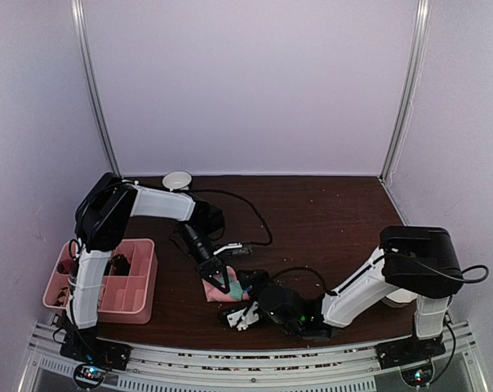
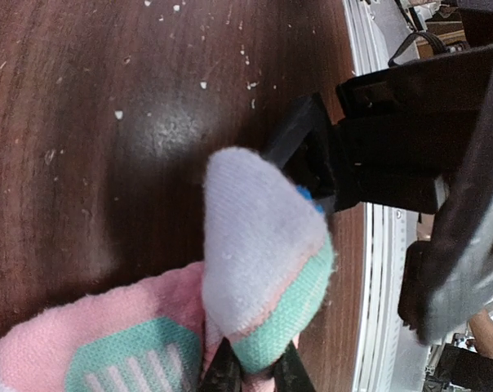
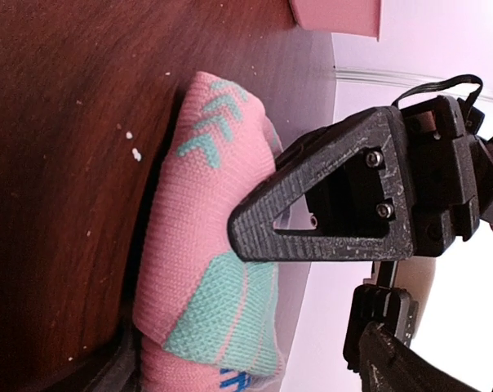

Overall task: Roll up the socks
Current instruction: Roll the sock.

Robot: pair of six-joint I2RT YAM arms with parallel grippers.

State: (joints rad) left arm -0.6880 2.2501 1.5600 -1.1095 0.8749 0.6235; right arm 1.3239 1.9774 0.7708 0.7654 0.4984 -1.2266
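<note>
Left pincer (image 2: 255, 371) clenched on one pink sock bundle (image 3: 206, 269) — right pincer (image 1: 240, 310) gaping around it.

I am running a robotics lab cell, not a home. Plain pale panels (image 1: 246, 82) box in the dark wood table (image 1: 336, 212), and aluminium posts (image 1: 95, 90) frame its back corners. The left arm (image 1: 91, 278) and right arm (image 1: 369, 286) stand on a slotted metal rail (image 1: 255, 359) at the near edge. A loose black cable (image 1: 259, 214) trails across the table.

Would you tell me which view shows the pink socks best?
Right wrist: the pink socks fill it, folded, pattern clear. Left wrist shows only the pinched end and part of the rest; top external shows a small, half-hidden bundle.
</note>
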